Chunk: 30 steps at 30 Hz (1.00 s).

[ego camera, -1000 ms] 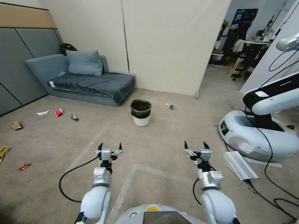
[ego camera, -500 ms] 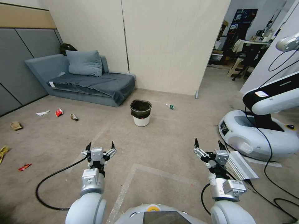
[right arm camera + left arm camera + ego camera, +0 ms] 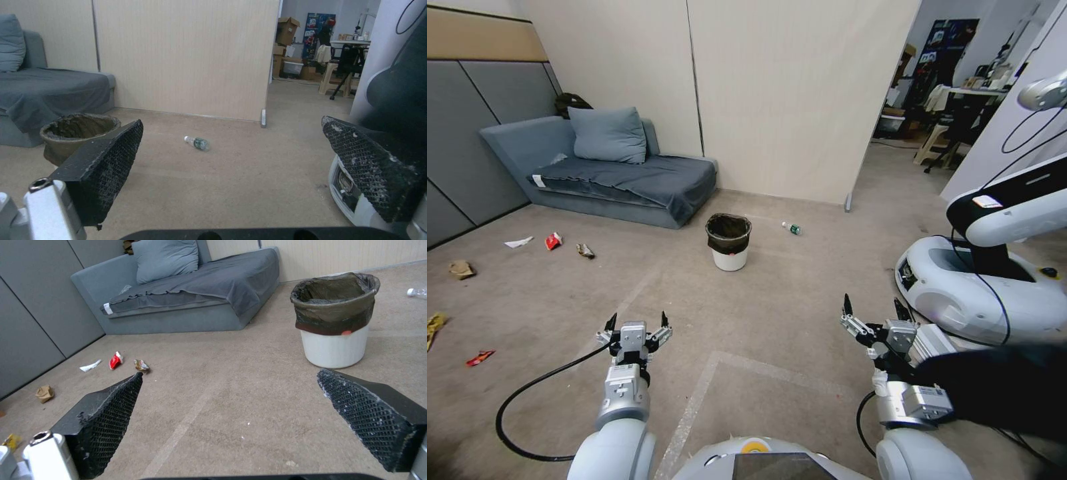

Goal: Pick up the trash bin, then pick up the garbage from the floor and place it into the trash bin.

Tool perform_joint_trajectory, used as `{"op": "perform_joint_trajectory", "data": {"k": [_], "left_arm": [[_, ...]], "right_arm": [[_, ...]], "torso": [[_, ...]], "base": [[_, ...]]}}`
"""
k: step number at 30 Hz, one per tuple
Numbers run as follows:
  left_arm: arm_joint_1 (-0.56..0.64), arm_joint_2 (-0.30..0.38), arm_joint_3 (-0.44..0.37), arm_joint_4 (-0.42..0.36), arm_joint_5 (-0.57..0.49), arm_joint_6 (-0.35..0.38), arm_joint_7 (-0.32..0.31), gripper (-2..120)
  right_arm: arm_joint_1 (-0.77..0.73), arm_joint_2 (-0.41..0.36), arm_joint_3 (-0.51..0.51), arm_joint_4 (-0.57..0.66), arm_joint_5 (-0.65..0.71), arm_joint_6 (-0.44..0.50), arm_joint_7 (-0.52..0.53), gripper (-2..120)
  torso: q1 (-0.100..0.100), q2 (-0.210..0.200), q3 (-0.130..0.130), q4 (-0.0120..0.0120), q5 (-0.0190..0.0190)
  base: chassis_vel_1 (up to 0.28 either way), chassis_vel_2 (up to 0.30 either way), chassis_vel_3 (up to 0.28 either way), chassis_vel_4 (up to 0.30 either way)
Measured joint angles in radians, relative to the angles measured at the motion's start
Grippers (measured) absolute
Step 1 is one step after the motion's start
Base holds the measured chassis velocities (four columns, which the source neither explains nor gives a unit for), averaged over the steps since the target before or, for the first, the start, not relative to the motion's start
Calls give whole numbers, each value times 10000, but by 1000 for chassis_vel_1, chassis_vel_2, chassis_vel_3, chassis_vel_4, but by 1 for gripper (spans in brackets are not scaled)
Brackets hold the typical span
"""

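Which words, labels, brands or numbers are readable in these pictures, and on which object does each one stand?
No text can be read.
Bottle on the floor: has a label, too small to read.
Red wrapper near the sofa: print too small to read.
Poster in the far room: blurred.
Trash bin: no lettering; a small red spot on the liner.

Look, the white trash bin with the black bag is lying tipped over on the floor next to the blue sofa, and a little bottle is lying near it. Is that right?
Not quite. The trash bin is standing upright, not tipped over; the left wrist view shows its open top facing up. The rest holds: it is beside the sofa, with the bottle lying nearby.
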Motion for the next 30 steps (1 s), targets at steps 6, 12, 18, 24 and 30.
{"op": "perform_joint_trajectory", "data": {"k": [6, 12, 18, 24, 30], "left_arm": [[0, -5, 27, 11, 102, -12, 5, 100], [-6, -18, 56, 17, 207, -69, 36, 100], [-5, -21, 60, 22, 219, -70, 36, 100], [-4, -24, 65, 25, 226, -70, 36, 100], [-4, -26, 66, 28, 231, -70, 36, 100]], "right_arm": [[12, 0, -8, -5, 3, 44, -17, 100], [23, 0, -17, -9, 0, 83, -44, 100], [28, -4, -20, -13, -1, 91, -63, 100], [34, -7, -23, -15, -12, 107, -83, 100], [33, -10, -29, -16, -24, 127, -98, 100]], "torso": [[1, 0, 1, 0, -1], [1, -1, 2, -2, -1], [2, -1, 2, 1, 0], [2, 0, 1, 0, 0], [1, -1, 0, 0, -1]], "base": [[-168, 173, 144, -185], [-221, 218, 200, -213], [-189, 158, 180, -155], [-140, 135, 149, -150], [-150, 152, 157, -142]]}}
